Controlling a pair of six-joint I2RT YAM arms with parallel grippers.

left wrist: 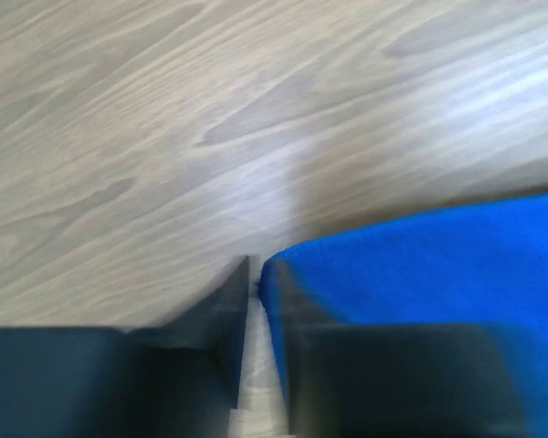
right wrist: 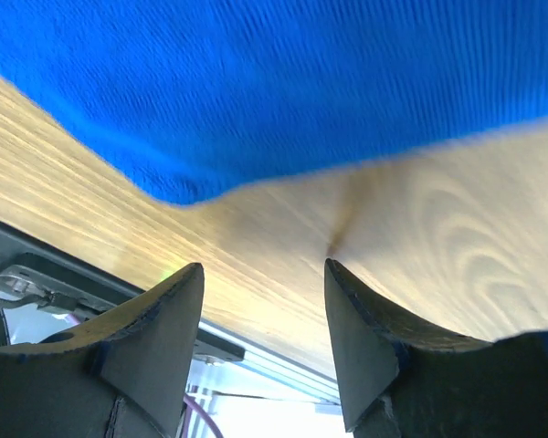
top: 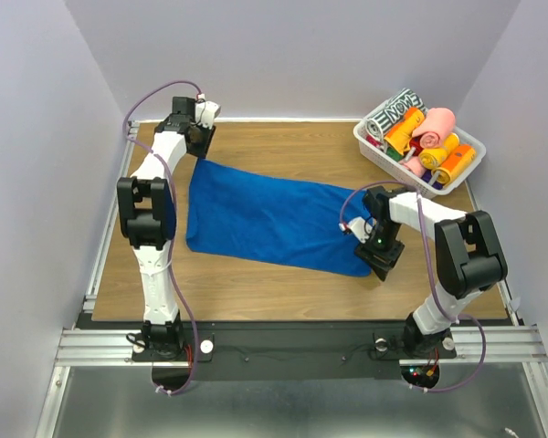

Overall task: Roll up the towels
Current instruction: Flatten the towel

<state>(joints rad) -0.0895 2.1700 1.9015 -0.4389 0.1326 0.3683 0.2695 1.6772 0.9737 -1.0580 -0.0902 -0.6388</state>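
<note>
The blue towel (top: 265, 214) is lying spread flat across the middle of the wooden counter (top: 283, 146). The left pincer (left wrist: 256, 269) is sitting at the towel's far left corner. Its jaws are standing only a narrow slit apart with nothing between them, and the cloth edge is touching one finger. The right pincer (right wrist: 263, 266) is hovering just off the towel's near right corner, jaws standing well apart and gripping nothing. A white basket (top: 373, 146) of rolled towels is sitting at the far right.
</note>
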